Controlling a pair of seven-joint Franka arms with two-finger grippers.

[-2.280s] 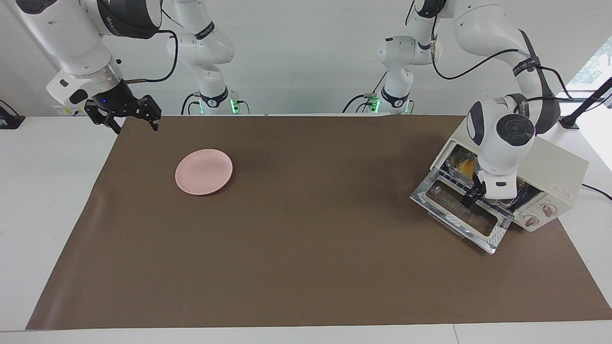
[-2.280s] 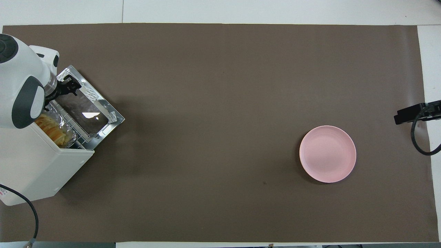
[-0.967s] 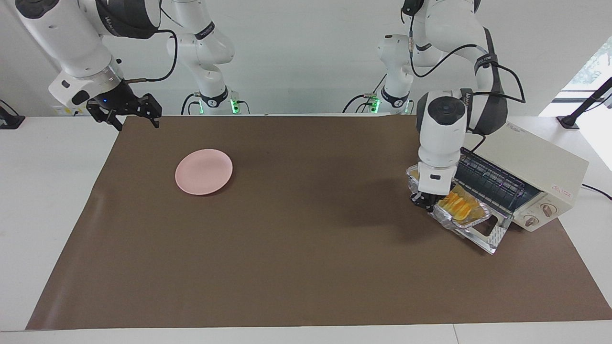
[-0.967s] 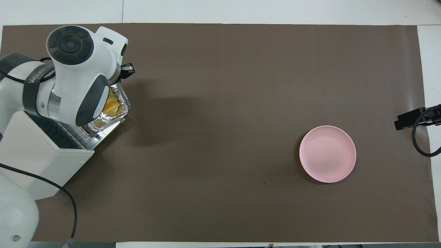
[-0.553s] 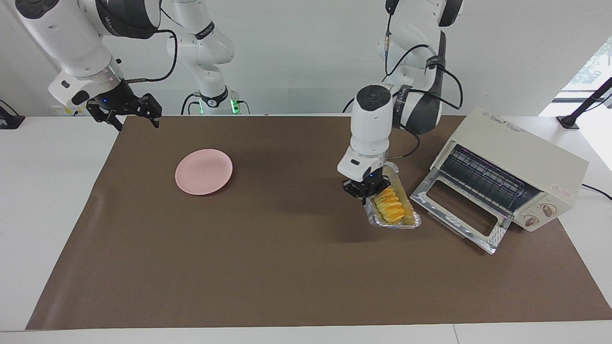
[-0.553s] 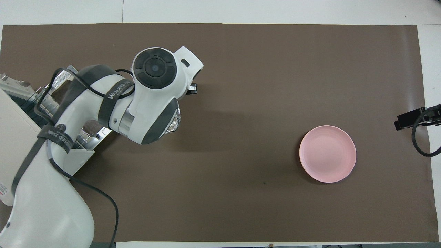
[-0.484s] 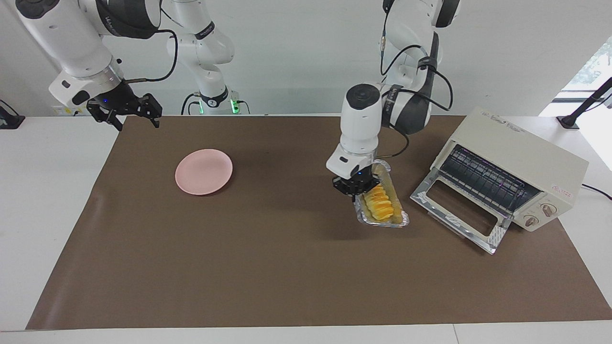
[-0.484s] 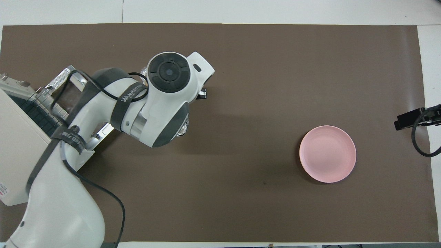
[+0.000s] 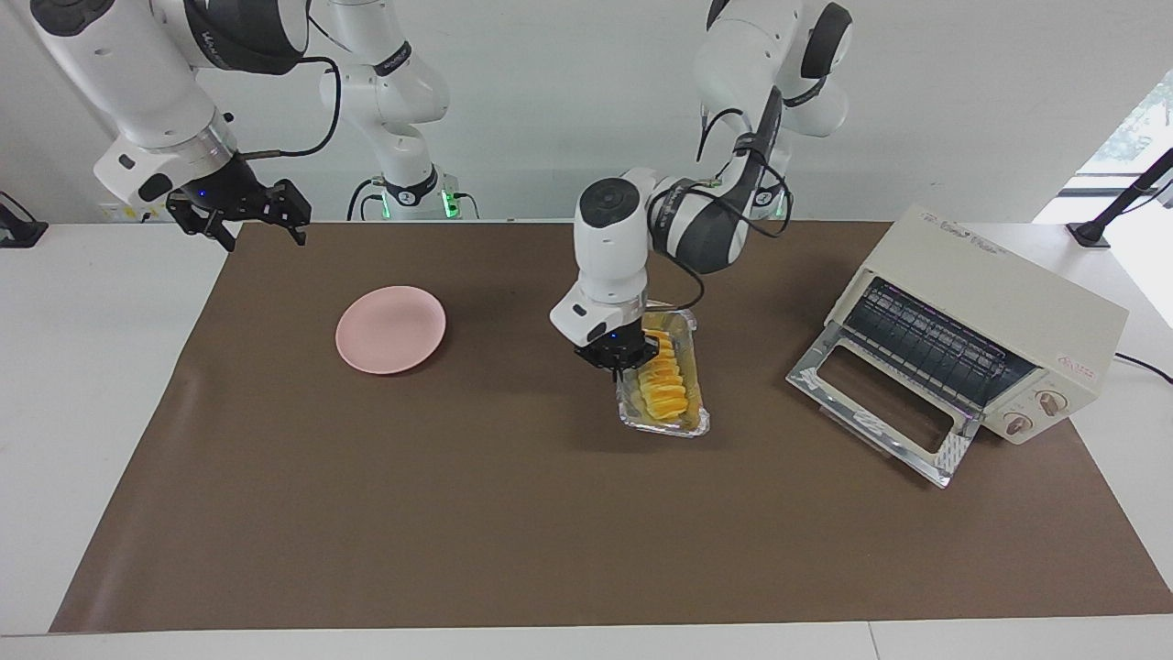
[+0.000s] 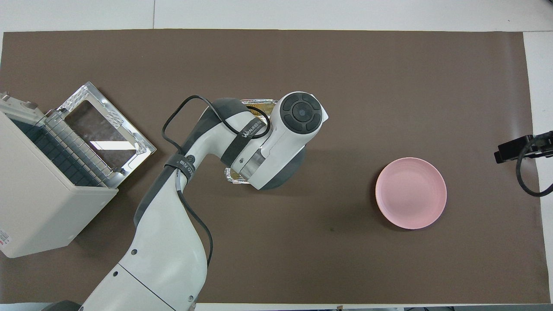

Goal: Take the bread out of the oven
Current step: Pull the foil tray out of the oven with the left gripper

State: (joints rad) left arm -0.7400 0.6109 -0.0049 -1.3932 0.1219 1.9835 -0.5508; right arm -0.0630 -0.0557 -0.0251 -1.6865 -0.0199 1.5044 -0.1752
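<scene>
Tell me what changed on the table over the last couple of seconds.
The left end effector, shut on the foil tray, pulled it with the bread out of the oven and carried it toward the table's middle, nearer the pink plate. The oven door stayed down, the plate stayed put, and the right end effector kept waiting, open, at its own end.
</scene>
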